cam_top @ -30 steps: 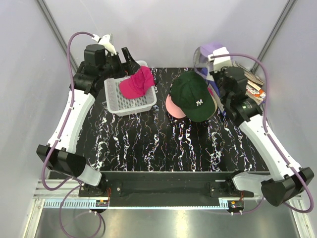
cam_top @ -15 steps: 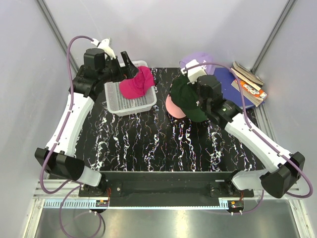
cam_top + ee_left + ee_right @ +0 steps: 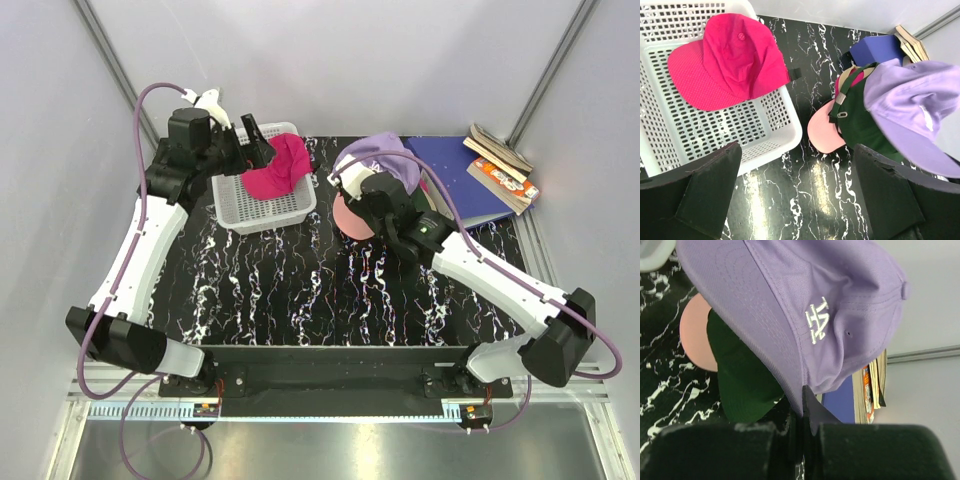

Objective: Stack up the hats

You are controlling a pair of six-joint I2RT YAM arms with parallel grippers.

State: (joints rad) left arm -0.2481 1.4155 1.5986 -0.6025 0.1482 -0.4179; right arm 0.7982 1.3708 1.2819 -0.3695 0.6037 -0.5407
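Note:
My right gripper (image 3: 807, 410) is shut on the edge of the lavender cap (image 3: 805, 300) and holds it just above the dark green cap (image 3: 740, 382). The green cap lies on the light pink cap (image 3: 694, 340). In the top view the lavender cap (image 3: 375, 152) covers the green one, and the pink brim (image 3: 350, 215) sticks out to the left. The magenta cap (image 3: 730, 60) lies in the basket (image 3: 775, 132). My left gripper (image 3: 800, 200) is open and empty, raised beside the basket and the magenta cap (image 3: 278, 165).
The white mesh basket (image 3: 262, 208) stands at the back left of the black marbled table. A blue folder (image 3: 455, 165) and a pile of books (image 3: 500, 165) lie at the back right. Grey walls close in the back and sides.
My right arm has swung left from the back right corner, carrying the lavender cap to over the green cap. The left gripper has stayed by the basket.

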